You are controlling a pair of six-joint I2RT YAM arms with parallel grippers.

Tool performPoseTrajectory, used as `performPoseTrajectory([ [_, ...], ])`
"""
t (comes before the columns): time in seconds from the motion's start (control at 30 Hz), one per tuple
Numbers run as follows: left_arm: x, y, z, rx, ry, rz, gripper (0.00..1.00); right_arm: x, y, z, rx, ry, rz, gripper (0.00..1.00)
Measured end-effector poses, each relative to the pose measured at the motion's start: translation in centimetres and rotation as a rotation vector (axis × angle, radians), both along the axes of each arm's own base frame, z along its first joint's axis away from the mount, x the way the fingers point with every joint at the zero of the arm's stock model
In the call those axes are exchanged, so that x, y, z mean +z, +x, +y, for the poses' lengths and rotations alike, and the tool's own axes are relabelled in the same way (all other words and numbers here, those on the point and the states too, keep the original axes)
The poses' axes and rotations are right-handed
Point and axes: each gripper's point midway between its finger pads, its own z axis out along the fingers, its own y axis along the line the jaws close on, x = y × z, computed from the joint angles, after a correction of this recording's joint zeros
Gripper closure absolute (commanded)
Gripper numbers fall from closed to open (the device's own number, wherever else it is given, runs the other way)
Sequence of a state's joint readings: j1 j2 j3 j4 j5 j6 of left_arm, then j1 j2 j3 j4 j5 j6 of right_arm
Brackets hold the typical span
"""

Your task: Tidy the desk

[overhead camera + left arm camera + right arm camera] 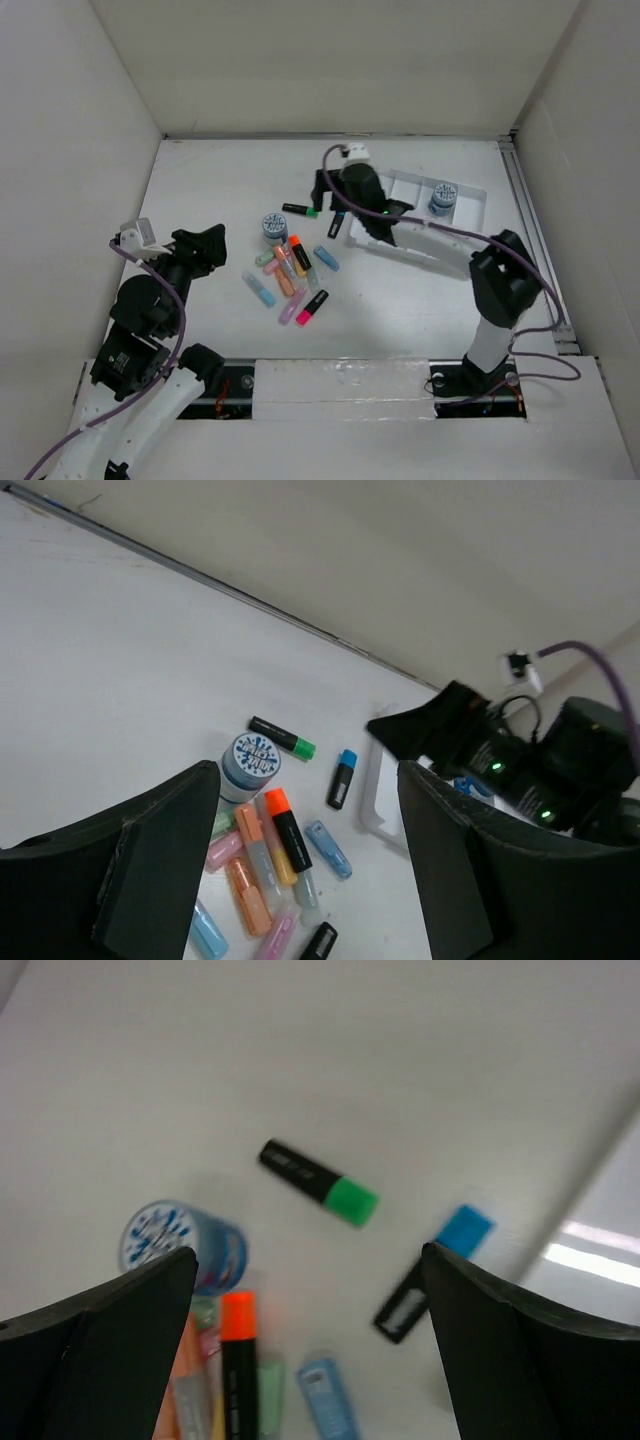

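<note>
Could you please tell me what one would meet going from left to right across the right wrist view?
Blue-patterned roll → orange-capped highlighter → green-capped highlighter → blue-capped highlighter. The pale blue highlighter lies below the green-capped one, so it is left out.

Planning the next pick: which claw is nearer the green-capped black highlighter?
Right. The right claw hangs open right beside the green-capped highlighter; the left claw, part open, sits farther off, left of the marker pile.

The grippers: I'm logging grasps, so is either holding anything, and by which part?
Nothing is held. The left gripper is part open and the right gripper wide open, with only loose highlighters on the desk showing between them.
</note>
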State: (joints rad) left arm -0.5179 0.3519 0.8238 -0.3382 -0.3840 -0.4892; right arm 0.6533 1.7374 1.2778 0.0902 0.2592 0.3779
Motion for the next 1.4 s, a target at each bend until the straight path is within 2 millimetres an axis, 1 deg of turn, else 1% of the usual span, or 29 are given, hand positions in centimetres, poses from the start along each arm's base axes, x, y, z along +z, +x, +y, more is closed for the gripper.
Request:
performPoseTrajectory([
  [0.07,-0.2,0.1,0.5,0.033,-0.018,0.012,0.30,-1.9,-1.9,5.5,0.111,-0.036,0.015,0.00],
  [0.1,-0.4,0.1,0.8,0.049,-0.026,0.018,0.27,-2.9,-2.7,7.4,0.148,-0.057,0.024,0.00],
  [0.17,-0.6,0.1,1.2,0.078,-0.037,0.029,0.25,-5.2,-4.3,11.0,0.220,-0.104,0.039,0.00],
  [0.23,-0.7,0.1,1.6,0.099,-0.048,0.032,0.25,-7.2,-5.6,13.6,0.270,-0.152,0.055,0.00],
  [0.27,-0.7,0.1,1.6,0.104,-0.051,0.032,0.25,-8.2,-6.1,14.5,0.288,-0.172,0.064,0.00],
  [0.33,-0.7,0.1,1.7,0.109,-0.054,0.032,0.25,-9.5,-6.6,15.9,0.314,-0.199,0.074,0.00],
  [0.4,-0.7,0.1,1.7,0.107,-0.054,0.032,0.25,-10.3,-6.5,16.6,0.323,-0.217,0.083,0.00],
  [0.47,-0.7,0.1,1.7,0.107,-0.054,0.032,0.25,-10.7,-6.0,16.8,0.320,-0.226,0.088,0.00],
  [0.6,-0.7,0.1,1.6,0.104,-0.054,0.032,0.25,-10.3,-4.0,17.9,0.294,-0.232,0.070,0.02],
  [0.63,-0.7,0.1,1.6,0.103,-0.054,0.032,0.25,-10.1,-3.3,18.3,0.286,-0.231,0.060,0.07],
  [0.7,-0.7,0.1,1.6,0.103,-0.054,0.032,0.25,-10.1,-2.3,18.9,0.273,-0.237,0.048,0.20],
  [0.73,-0.7,0.1,1.6,0.101,-0.054,0.032,0.25,-10.3,-1.9,19.2,0.268,-0.240,0.046,0.23],
  [0.8,-0.7,0.1,1.6,0.099,-0.054,0.032,0.25,-10.7,-1.3,19.7,0.260,-0.251,0.046,0.23],
  [0.87,-0.7,0.1,1.5,0.099,-0.054,0.032,0.25,-11.3,-1.1,19.8,0.255,-0.271,0.055,0.18],
  [0.9,-0.7,0.1,1.5,0.098,-0.054,0.032,0.25,-11.7,-1.1,19.7,0.251,-0.283,0.061,0.15],
  [0.93,-0.7,0.1,1.5,0.096,-0.054,0.032,0.25,-12.1,-1.1,19.4,0.247,-0.299,0.068,0.10],
  [1.0,-0.7,0.1,1.5,0.096,-0.054,0.032,0.26,-12.6,-1.2,18.9,0.239,-0.324,0.081,0.10],
  [1.07,-0.7,0.1,1.5,0.096,-0.054,0.032,0.25,-12.9,-1.2,18.6,0.231,-0.340,0.084,0.17],
  [1.1,-0.7,0.1,1.5,0.096,-0.054,0.032,0.26,-12.9,-1.2,18.5,0.229,-0.340,0.083,0.24],
  [1.13,-0.7,0.1,1.5,0.095,-0.054,0.032,0.25,-12.9,-1.2,18.5,0.228,-0.340,0.084,0.43],
  [1.17,-0.7,0.1,1.5,0.095,-0.054,0.032,0.25,-12.9,-1.1,18.5,0.223,-0.341,0.082,0.48],
  [1.2,-0.7,0.1,1.5,0.095,-0.053,0.032,0.26,-12.8,-1.1,18.4,0.218,-0.340,0.081,0.49],
  [1.23,-0.7,0.1,1.5,0.094,-0.054,0.032,0.25,-12.9,-1.1,18.3,0.214,-0.339,0.081,0.54],
  [1.27,-0.7,0.1,1.5,0.094,-0.053,0.032,0.25,-12.6,-0.9,18.5,0.207,-0.326,0.073,0.55],
  [1.3,-0.7,0.1,1.4,0.093,-0.053,0.032,0.25,-12.9,-1.3,18.0,0.207,-0.331,0.081,0.55],
  [1.4,-0.7,0.1,1.4,0.091,-0.054,0.032,0.25,-12.1,-2.4,17.2,0.213,-0.285,0.080,0.55],
])
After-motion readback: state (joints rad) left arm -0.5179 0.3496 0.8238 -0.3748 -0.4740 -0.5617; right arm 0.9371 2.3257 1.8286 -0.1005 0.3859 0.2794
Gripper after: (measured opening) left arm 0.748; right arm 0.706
